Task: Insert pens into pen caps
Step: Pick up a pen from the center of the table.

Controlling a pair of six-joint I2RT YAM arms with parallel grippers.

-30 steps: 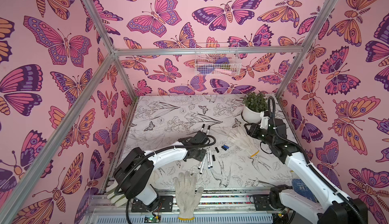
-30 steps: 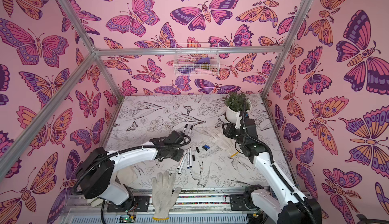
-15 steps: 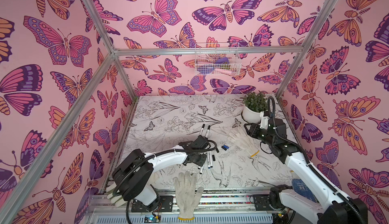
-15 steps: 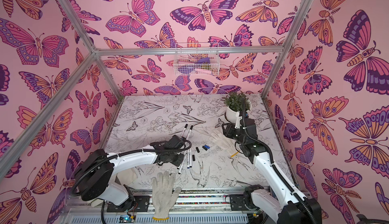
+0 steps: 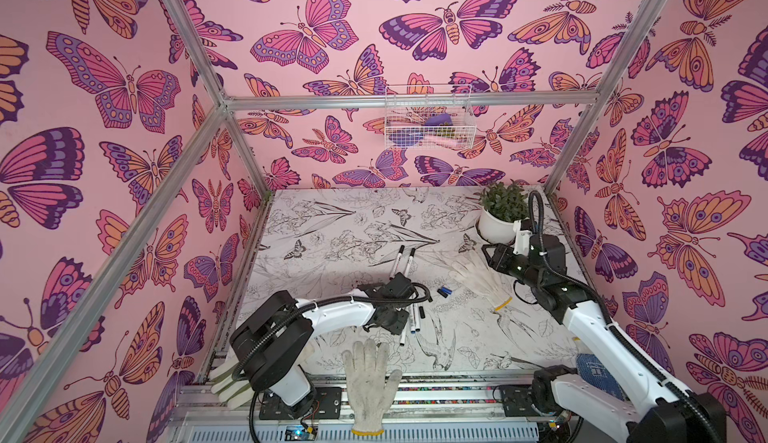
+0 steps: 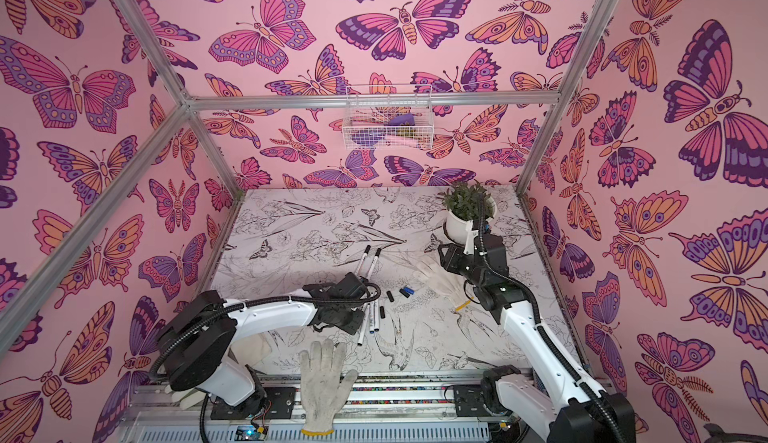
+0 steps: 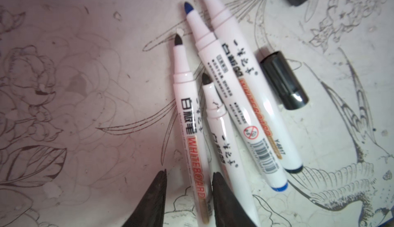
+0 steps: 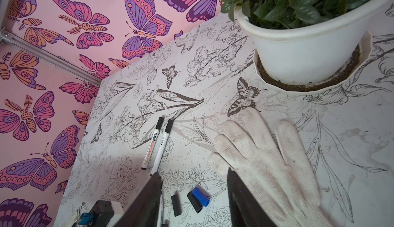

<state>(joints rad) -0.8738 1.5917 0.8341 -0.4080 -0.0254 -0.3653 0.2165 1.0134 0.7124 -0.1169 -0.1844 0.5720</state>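
Note:
Several uncapped pens (image 7: 230, 100) lie side by side, one of them blue-tipped (image 7: 188, 7). My left gripper (image 7: 189, 172) is low over them and open. Its fingers straddle the outermost pen (image 7: 187, 117), with a gap showing on one side. A black pen cap (image 7: 283, 81) lies beside the pens. Two capped pens (image 5: 401, 260) rest farther back. My right gripper (image 8: 194, 174) hovers open and empty above two black caps (image 8: 175, 202) and a blue cap (image 8: 201, 196). In both top views the left gripper (image 5: 399, 326) hides part of the pen group (image 6: 376, 316).
A white glove (image 5: 478, 278) lies under the right wrist. Another glove (image 5: 370, 382) hangs over the front rail. A potted plant (image 5: 496, 224) stands at the back right, close behind the right arm. A wire basket (image 5: 428, 120) hangs on the back wall.
My left gripper has shifted toward the front edge and down onto the loose pens, and its jaws have narrowed. The right arm has not moved.

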